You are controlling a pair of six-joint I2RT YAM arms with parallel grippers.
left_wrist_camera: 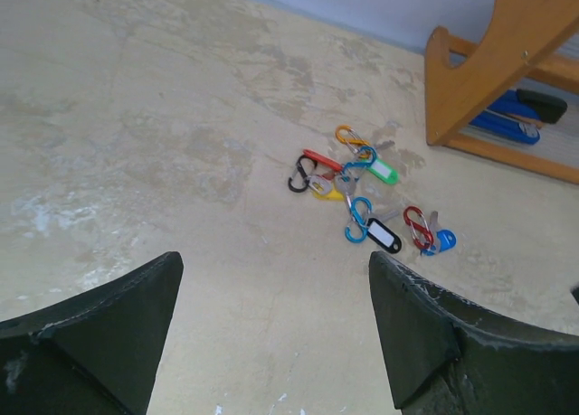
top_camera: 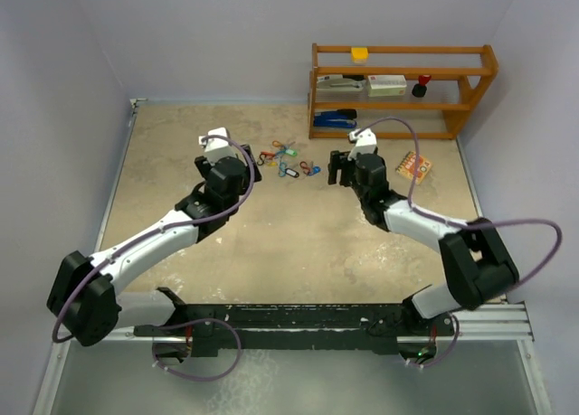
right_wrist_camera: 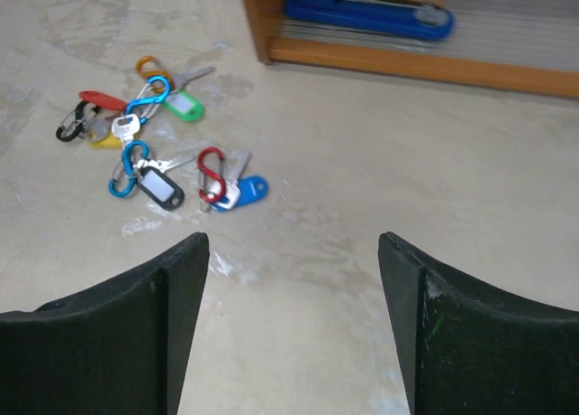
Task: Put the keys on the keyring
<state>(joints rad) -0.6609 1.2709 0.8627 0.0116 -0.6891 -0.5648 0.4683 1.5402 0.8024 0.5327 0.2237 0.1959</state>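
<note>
The keys lie in a loose cluster (top_camera: 288,160) on the beige table, mixed with coloured carabiner clips. In the left wrist view I see a green tag (left_wrist_camera: 384,171), a black tag (left_wrist_camera: 384,237), a blue tag (left_wrist_camera: 443,241) and a yellowish tag (left_wrist_camera: 327,193). The right wrist view shows the blue tag (right_wrist_camera: 246,191) and the black tag (right_wrist_camera: 160,190). My left gripper (left_wrist_camera: 276,270) is open and empty, short of the cluster on its left (top_camera: 251,171). My right gripper (right_wrist_camera: 292,252) is open and empty, just right of the cluster (top_camera: 336,173). I cannot make out a separate keyring.
A wooden shelf (top_camera: 403,89) stands at the back right with a blue stapler (top_camera: 335,119) on its bottom level and small items above. An orange booklet (top_camera: 413,167) lies right of the right gripper. Walls close the table at the back and sides.
</note>
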